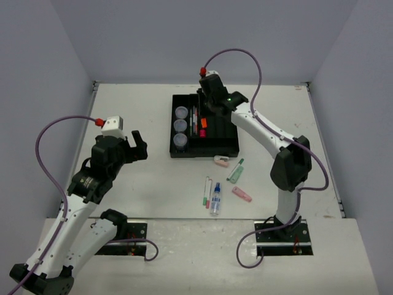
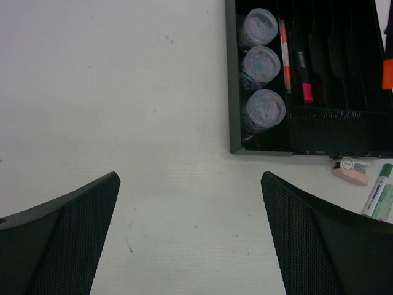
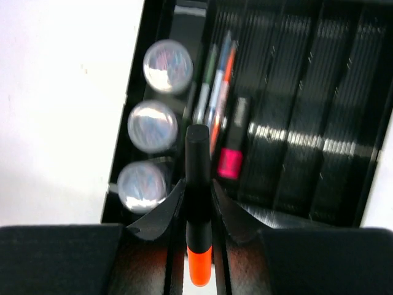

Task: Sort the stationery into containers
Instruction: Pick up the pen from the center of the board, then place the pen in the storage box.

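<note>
Right gripper (image 3: 198,206) clenched on orange marker (image 3: 198,153); align lengthwise over free tray (image 3: 288,92) slot, lower, release. Left gripper (image 2: 190,236) spread, idle.

L arm (image 1: 78,206) bent, low; L gripper (image 1: 140,147) fingers wide apart. R arm (image 1: 265,132) stretched fwd, R gripper (image 3: 198,192) pinching black-orange marker (image 3: 198,153).
</note>
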`<state>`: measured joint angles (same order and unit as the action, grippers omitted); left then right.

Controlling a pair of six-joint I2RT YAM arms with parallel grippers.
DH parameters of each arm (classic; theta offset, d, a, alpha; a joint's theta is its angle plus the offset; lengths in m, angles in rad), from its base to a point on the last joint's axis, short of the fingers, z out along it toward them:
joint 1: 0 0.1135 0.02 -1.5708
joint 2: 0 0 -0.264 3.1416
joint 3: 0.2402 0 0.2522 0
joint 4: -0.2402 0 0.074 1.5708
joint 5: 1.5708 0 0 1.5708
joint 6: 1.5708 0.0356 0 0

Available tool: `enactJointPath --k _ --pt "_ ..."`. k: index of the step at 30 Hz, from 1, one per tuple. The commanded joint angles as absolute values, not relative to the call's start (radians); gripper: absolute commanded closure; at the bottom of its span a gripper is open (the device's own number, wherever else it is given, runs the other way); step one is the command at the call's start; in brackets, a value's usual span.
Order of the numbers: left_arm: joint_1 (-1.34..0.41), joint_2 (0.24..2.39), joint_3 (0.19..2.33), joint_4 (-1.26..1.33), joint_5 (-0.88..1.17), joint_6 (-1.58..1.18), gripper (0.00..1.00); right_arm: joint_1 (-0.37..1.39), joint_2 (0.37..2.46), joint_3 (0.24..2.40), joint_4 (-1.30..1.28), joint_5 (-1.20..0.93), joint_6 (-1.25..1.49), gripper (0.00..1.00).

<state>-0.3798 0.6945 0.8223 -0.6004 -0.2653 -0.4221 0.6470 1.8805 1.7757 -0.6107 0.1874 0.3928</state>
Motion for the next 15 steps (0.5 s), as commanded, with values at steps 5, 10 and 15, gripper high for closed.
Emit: enactJointPath --k 5,10,15 --pt "-0.371 0.683 0.816 -0.565 -0.265 -0.387 0.0 0.595 2.153 2.097 -0.706 0.185 0.482 0.99" --pt "-0.371 0.685 0.818 -0.565 -0.264 -0.387 0.0 0.581 2.235 2.136 -0.707 0.164 0.477 0.97" --pt "-0.371 0.687 0.818 -0.565 -0.264 -0.387 0.0 0.579 2.3 2.148 -0.704 0.172 0.474 0.97"
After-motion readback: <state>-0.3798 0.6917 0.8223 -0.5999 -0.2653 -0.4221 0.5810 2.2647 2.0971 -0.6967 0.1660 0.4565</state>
